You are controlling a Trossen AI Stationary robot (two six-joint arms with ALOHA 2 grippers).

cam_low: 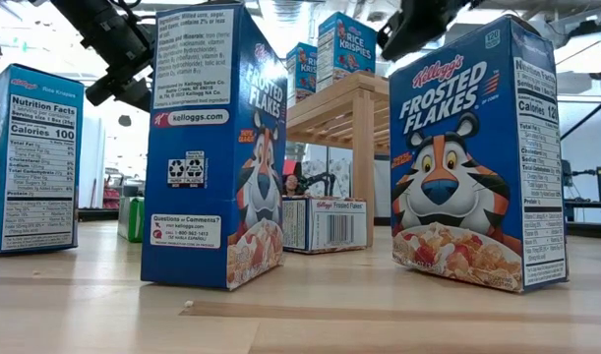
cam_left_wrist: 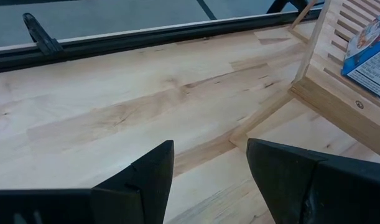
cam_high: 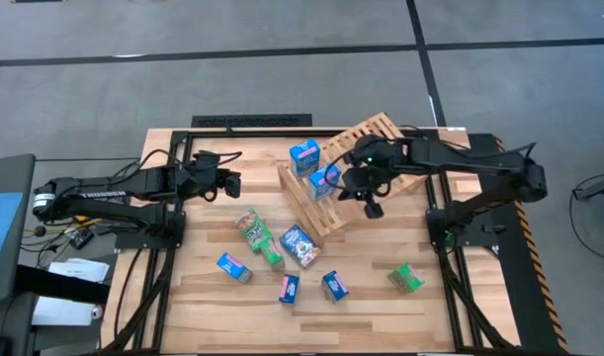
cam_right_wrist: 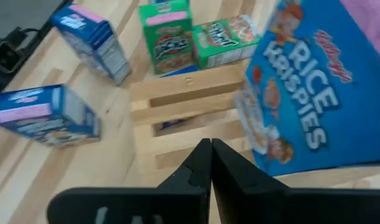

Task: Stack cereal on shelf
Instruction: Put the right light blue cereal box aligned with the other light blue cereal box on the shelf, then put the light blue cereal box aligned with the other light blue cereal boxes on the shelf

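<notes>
Now my right gripper (cam_right_wrist: 209, 163) is closed and empty above the shelf (cam_high: 366, 133), beside a box (cam_right_wrist: 308, 93) resting there; a careless swing could knock it off.

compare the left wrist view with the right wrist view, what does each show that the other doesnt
Only the left wrist view: the left pincer open over bare table planks, with the dark rail at the table's edge.

Only the right wrist view: the right pincer shut on nothing, two green cereal boxes and two blue boxes with pink print lying on the table.

Both: the slatted wooden shelf and a blue cereal box resting on it. In the right wrist view this is a Rice Krispies box; whether it is the same box in both views cannot be told.
</notes>
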